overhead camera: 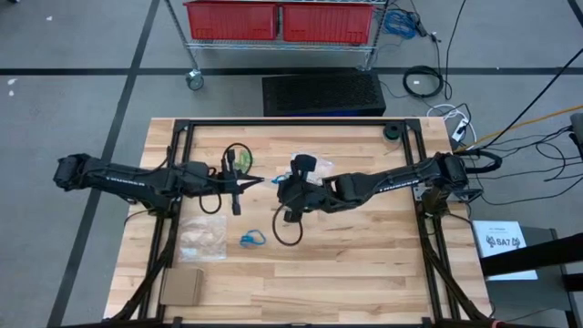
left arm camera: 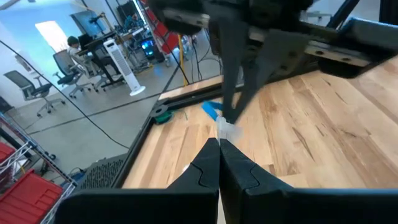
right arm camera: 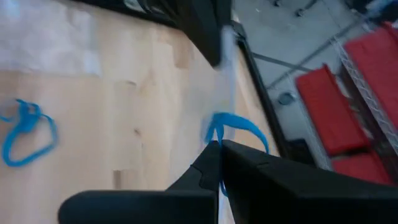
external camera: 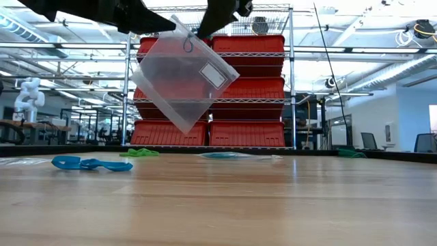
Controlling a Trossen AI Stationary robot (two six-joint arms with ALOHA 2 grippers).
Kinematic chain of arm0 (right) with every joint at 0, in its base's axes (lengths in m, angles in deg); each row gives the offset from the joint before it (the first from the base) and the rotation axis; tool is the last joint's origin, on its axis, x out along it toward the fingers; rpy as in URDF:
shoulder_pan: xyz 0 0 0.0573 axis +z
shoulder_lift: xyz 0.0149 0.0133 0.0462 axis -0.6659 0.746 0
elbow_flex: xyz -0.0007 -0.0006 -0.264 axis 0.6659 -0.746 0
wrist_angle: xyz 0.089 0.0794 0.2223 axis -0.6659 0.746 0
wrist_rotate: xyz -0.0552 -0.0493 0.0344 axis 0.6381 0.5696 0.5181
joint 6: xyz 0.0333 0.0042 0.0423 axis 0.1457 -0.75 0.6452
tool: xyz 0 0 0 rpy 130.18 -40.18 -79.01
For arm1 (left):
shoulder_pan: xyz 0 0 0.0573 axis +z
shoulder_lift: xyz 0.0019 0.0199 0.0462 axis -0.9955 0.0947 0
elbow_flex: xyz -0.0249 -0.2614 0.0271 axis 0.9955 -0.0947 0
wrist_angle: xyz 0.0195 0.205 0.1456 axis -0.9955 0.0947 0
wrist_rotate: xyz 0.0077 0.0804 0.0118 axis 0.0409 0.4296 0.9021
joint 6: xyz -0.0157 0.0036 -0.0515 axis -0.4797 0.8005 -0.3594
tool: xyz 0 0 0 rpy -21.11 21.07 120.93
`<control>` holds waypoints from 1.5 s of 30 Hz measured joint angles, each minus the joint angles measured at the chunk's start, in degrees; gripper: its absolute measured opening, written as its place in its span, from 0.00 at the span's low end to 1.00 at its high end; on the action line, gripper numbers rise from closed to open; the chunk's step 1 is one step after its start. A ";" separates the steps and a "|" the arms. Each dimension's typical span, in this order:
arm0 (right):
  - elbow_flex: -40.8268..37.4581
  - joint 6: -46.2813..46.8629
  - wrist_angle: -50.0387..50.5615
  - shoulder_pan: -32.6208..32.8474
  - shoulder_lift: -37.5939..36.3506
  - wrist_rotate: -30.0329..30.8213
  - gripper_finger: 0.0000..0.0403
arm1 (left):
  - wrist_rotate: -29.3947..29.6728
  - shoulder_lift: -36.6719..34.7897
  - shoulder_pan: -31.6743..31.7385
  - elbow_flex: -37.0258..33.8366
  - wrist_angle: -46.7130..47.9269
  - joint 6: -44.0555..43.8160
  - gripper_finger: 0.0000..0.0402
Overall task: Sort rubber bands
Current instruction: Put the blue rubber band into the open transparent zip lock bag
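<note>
A clear plastic bag (external camera: 181, 82) with a white label hangs tilted above the middle of the table. My left gripper (left arm camera: 219, 143) is shut on its top corner, reaching in from the table's left (overhead camera: 258, 182). My right gripper (right arm camera: 219, 144) comes from the right (overhead camera: 278, 185) and is shut on a blue rubber band (right arm camera: 239, 124) right by the bag's upper edge. More blue rubber bands (overhead camera: 252, 240) lie on the table nearer the front. Green ones (external camera: 140, 153) and a grey-teal cluster (external camera: 225, 156) lie farther back. My left gripper pinches the clear bag's top corner (left arm camera: 227, 132) between its two fingertips, coming nearly level from the table's left. The bag hangs below, tilted and clear of the table. My right gripper pinches a blue rubber band (right arm camera: 217, 127) at its fingertips, slanting down from the table's right. The band's loop (external camera: 188, 46) dangles at the bag's upper edge. Whether the fingers also touch the bag, I cannot tell.
Flat clear bags (overhead camera: 202, 235) lie front left of the centre, with a brown cardboard piece (overhead camera: 182, 285) at the front left corner. A black cable loop (overhead camera: 287, 228) hangs under my right arm. Black frame rails (overhead camera: 282, 122) run along the table's far edge and sides.
</note>
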 joint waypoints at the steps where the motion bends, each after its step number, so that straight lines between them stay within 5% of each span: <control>1: 0.00 -0.02 -0.71 -0.17 0.00 -1.38 0.00 | -0.02 0.24 0.00 0.10 -0.16 0.00 0.00; 14: 0.02 4.73 -0.12 -3.00 3.00 -10.86 0.04 | -0.13 5.40 0.00 3.40 -0.24 -0.23 0.00; 24: 0.02 6.55 1.41 -4.07 2.20 -11.05 0.39 | -0.11 5.99 0.02 3.58 -1.05 -0.35 0.00; 29: 0.02 9.75 4.86 -3.96 0.39 -19.69 0.50 | -0.20 6.02 0.00 3.58 -1.05 -0.89 0.00; 45: 0.77 11.48 11.81 -3.59 -1.62 -17.75 0.46 | -0.31 13.52 1.81 3.60 -14.58 -4.92 0.00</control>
